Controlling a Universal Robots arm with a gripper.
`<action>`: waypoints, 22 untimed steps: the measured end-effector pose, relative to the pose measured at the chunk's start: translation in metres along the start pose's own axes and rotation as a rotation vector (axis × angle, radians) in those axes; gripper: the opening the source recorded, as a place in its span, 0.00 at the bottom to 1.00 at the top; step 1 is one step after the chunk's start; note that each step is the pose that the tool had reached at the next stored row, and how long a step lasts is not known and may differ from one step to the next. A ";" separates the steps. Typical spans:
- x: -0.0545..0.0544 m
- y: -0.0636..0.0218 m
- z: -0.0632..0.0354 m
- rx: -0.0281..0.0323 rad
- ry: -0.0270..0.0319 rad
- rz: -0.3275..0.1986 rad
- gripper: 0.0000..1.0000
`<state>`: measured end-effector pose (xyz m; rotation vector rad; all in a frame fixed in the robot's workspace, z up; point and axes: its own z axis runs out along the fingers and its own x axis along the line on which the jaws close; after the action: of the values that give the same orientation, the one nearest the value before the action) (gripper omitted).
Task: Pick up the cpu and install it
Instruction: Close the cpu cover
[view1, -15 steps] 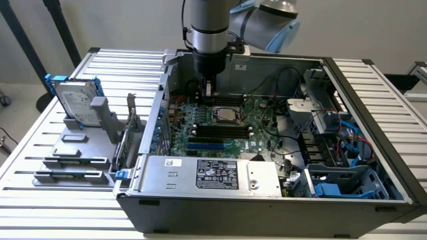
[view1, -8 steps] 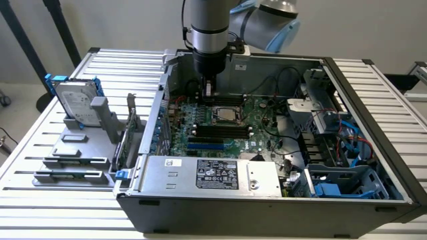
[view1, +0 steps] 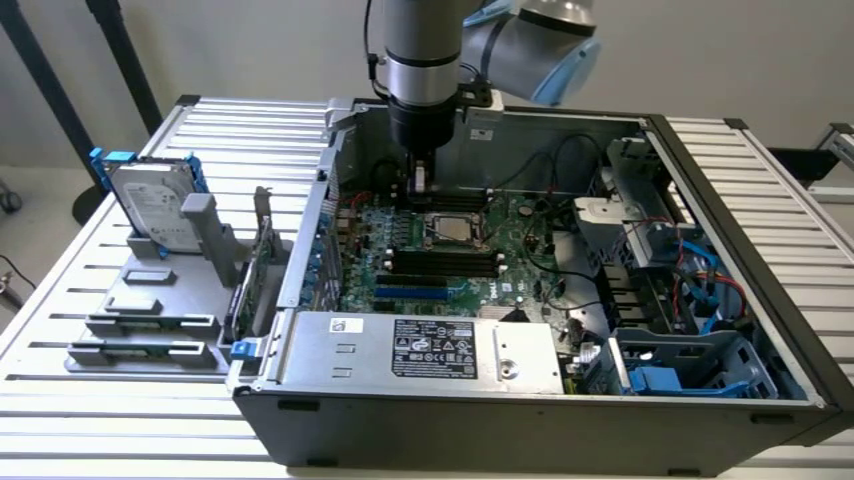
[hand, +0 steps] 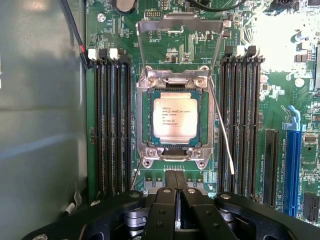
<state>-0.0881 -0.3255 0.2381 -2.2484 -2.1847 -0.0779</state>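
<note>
The cpu (hand: 175, 117) lies flat in its socket on the motherboard (hand: 265, 100), so the placing looks done. The load frame (hand: 181, 35) stands hinged up, so clamping seems left to do. The tool (hand: 175, 180) hangs off the socket's left side in the exterior view, fingers pressed together on nothing. Counted: one cpu, one load frame, two wire levers (hand: 223, 135), two banks of memory slots (hand: 112, 125), and one hard drive (view1: 150, 205) on the worktop (view1: 54, 300) at the exterior view's left
</note>
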 end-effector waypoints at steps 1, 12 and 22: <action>-0.001 0.0038 -0.0012 0.0001 0.0008 0.000 0.11; -0.008 0.0543 -0.0291 0.0060 0.0021 0.000 0.11; -0.011 0.1004 -0.0374 0.0096 0.0022 0.000 0.11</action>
<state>0.0107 -0.3412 0.2781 -2.2425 -2.1788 -0.0697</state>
